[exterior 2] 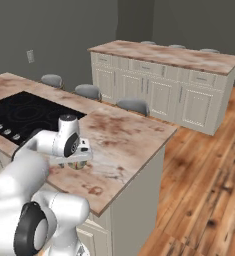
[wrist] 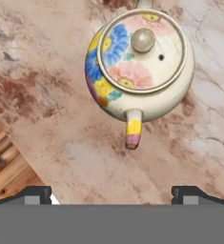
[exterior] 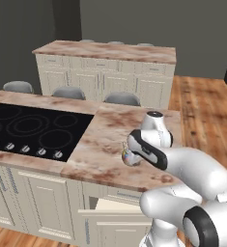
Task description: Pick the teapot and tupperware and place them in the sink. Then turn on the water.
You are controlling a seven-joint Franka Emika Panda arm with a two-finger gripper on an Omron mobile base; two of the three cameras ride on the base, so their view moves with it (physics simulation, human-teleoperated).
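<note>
Hovering spread hand (wrist: 111, 193) off the spout side of upright teapot (wrist: 139, 64) on marble counter (wrist: 46, 119).

We see the teapot (wrist: 139, 64) upright on the marble counter, upper centre-right of the hand view: cream body, blue, pink and yellow flowers, lid on with round knob, spout toward the frame's bottom.

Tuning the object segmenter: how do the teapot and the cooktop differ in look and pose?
The teapot is small, round and cream with bright flowers; the cooktop is wide, flat and black with ring marks. The teapot stands upright on the marble counter near its front edge; the cooktop sits flush in it, with knobs along its front. Both are on the same island.
</note>
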